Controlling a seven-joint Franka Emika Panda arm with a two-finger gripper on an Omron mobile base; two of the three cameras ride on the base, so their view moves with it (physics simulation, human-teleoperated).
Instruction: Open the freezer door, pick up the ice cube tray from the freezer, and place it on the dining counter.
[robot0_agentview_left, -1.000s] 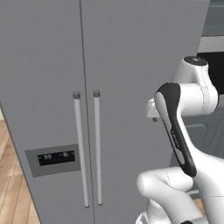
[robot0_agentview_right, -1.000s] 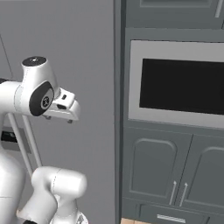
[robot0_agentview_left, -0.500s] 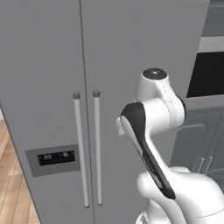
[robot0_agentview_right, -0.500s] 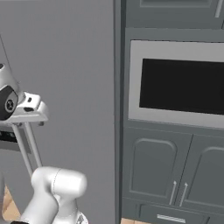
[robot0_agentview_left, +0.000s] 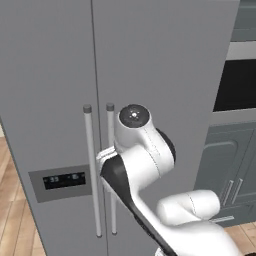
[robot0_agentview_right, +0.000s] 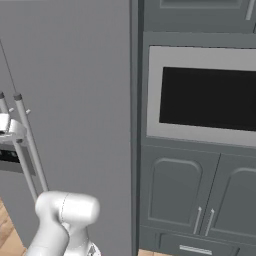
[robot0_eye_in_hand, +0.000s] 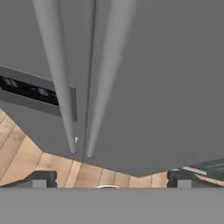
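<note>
The freezer door (robot0_agentview_left: 50, 90) is the left grey door with the dark display panel (robot0_agentview_left: 63, 180), and it stands shut. Its long silver handle (robot0_agentview_left: 90, 170) runs beside the handle (robot0_agentview_left: 110, 125) of the plain right door (robot0_agentview_left: 165, 65). My gripper (robot0_eye_in_hand: 110, 178) is open, its fingertips (robot0_eye_in_hand: 41, 178) far apart with nothing between them, and it points at both handles from close range. The freezer handle (robot0_eye_in_hand: 56, 74) lies left of centre there. The hand (robot0_agentview_left: 103, 156) sits right in front of the handles. The ice cube tray is hidden behind the door. The dining counter is out of view.
A dark built-in oven (robot0_agentview_right: 205, 97) sits in the grey cabinet wall right of the fridge, with cabinet doors (robot0_agentview_right: 175, 200) below it. Wooden floor (robot0_eye_in_hand: 26, 162) shows under the fridge. My own arm (robot0_agentview_left: 145, 165) covers the lower part of the right door.
The arm has swung left from the right side of the fridge, bringing the hand up to the two door handles. The gripper has stayed open.
</note>
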